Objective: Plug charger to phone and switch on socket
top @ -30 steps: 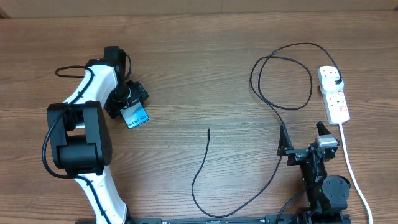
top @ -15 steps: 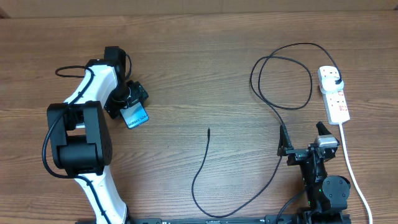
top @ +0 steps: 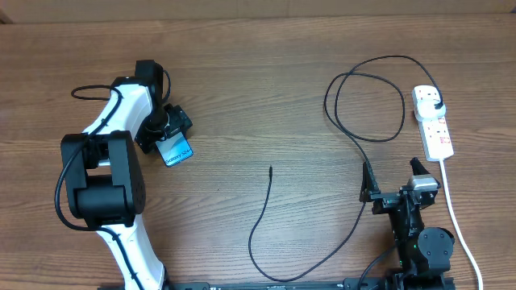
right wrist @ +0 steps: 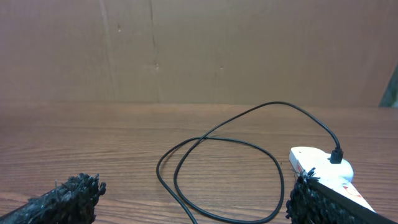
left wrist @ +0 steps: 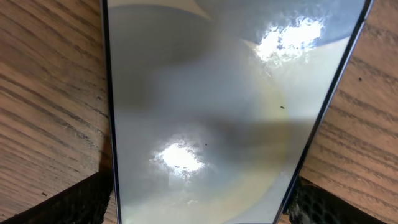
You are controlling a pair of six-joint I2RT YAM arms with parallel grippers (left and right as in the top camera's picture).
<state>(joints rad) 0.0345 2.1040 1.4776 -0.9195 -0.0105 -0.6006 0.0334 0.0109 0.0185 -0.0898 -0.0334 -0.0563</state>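
Nearest the robot's base, the right end effector (top: 393, 179) is hovering above the wooden worktop (top: 242, 89). Its fingers are standing apart with nothing between them. Beside it, the charger (top: 251, 236) is trailing in a long curve of thin black cable. Its connector tip (top: 271, 169) is lying loose mid-worktop, well apart from both arms.

Farther out on the left, the left end effector (top: 169, 138) is reaching down onto the phone (top: 175, 150). In the left wrist view its dark pads (left wrist: 81, 202) are standing open beside the two long edges of the phone, so it is not yet clamping the phone. The glossy screen is reflecting ceiling lights.

Farthest away on the right, the cable is coiling into a wide loop. It is ending at a black plug (top: 436, 107) sitting in the socket (top: 436, 133), a white power strip with small red-marked switches.

Judging the risks: the thin cable is lying flat, so the fingers may close beside it or grip it away from the tip, leaving the connector poorly aimed. Pulling the slack could tug the plug or drag the light strip. The phone, lying between the open fingers, may pivot or slip when the connector is pushed in. The switch is small and easy to miss.
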